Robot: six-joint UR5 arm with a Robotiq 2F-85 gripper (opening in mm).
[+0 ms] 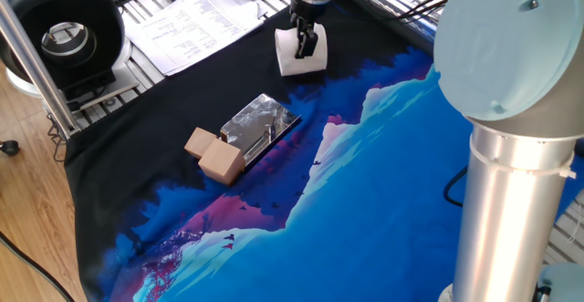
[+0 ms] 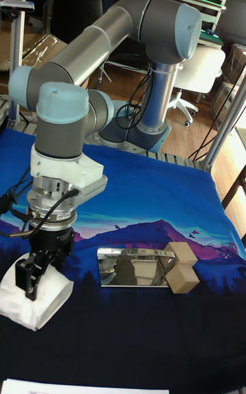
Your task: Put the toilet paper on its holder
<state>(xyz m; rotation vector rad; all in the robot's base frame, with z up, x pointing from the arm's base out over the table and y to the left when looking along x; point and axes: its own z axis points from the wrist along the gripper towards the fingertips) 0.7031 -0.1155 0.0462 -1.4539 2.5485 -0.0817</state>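
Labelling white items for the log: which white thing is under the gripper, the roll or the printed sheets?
The toilet paper: the gripper is on it, on the dark cloth. The printed sheets lie flat, off the cloth.

Blue mountain-print cloth (image 1: 383, 183) — black spool (image 1: 64, 28), printed sheets (image 1: 196, 19) beyond.

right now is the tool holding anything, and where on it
The tool is closed on the toilet paper, gripping its upper part from above. Whether the roll has left the cloth cannot be told.
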